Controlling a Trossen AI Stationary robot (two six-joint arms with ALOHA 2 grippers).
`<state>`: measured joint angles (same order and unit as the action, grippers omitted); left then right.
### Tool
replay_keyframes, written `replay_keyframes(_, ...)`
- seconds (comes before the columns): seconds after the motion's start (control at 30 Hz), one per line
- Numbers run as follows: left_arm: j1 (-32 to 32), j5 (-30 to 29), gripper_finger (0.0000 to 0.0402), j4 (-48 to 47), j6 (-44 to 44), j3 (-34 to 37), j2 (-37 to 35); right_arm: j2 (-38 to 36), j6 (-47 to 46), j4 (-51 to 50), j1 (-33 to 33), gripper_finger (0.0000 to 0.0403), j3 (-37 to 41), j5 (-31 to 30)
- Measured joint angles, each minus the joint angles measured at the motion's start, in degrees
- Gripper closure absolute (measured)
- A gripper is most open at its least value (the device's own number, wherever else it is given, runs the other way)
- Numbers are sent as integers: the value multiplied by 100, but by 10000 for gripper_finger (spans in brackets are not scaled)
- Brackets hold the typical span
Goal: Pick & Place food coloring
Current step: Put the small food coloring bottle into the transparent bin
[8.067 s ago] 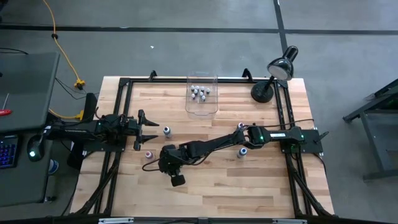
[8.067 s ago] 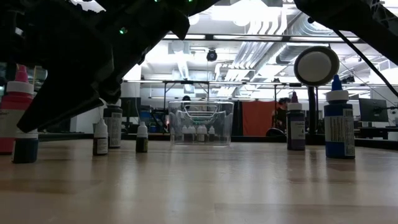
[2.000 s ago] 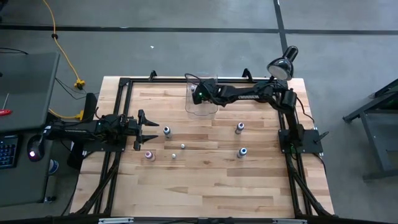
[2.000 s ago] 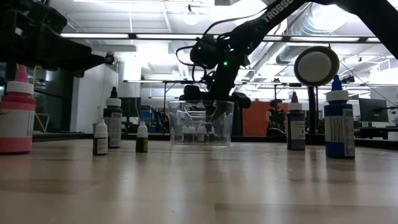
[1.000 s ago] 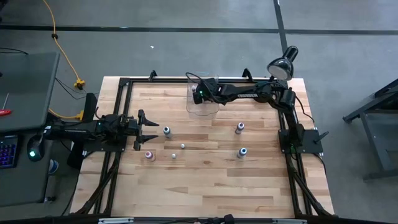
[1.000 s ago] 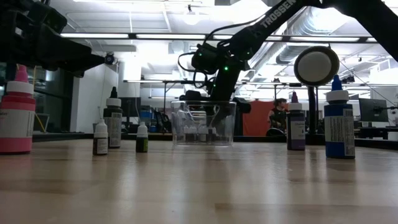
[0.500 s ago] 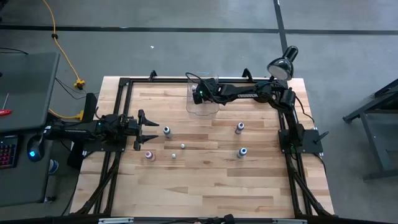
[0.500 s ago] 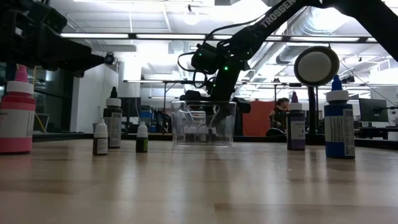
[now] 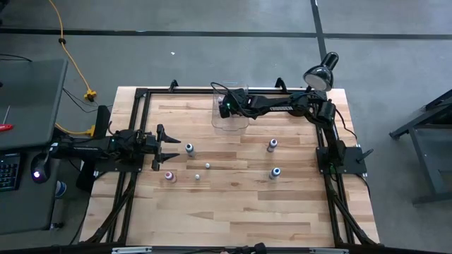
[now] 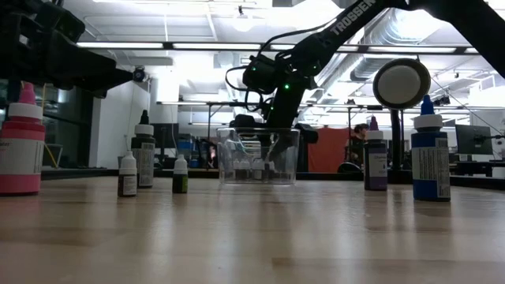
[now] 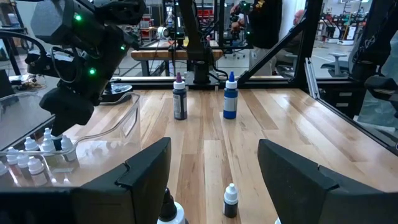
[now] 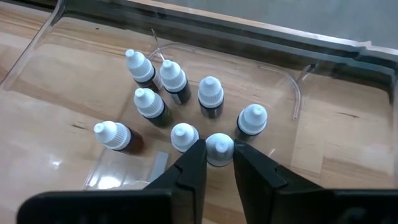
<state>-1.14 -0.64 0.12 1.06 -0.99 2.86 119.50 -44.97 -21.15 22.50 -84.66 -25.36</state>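
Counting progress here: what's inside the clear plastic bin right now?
Eight white-capped food coloring bottles stand in the clear bin; the right gripper flanks one. Its jaws hide the floor nearest them.

The right arm stretches from its base at the table's right edge toward the far edge, its wrist bent downward. The right gripper (image 12: 219, 163) points down, jaws narrowly parted. The left arm lies low along the left edge, the left gripper (image 9: 171, 147) spread wide and empty.
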Motion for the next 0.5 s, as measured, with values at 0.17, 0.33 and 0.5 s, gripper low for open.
replay_keyframes(0.17, 1, -1, 163, 0, -1, 1, 1, 0, 2, -2, 4, 312, 4, -5)
replay_keyframes(0.33, 1, 0, 163, 0, -2, 0, -1, 0, 2, -2, 11, 282, 7, -5)
replay_keyframes(0.5, -1, 0, 163, 0, 0, 0, -1, 0, 2, 0, 11, 263, 7, -3)
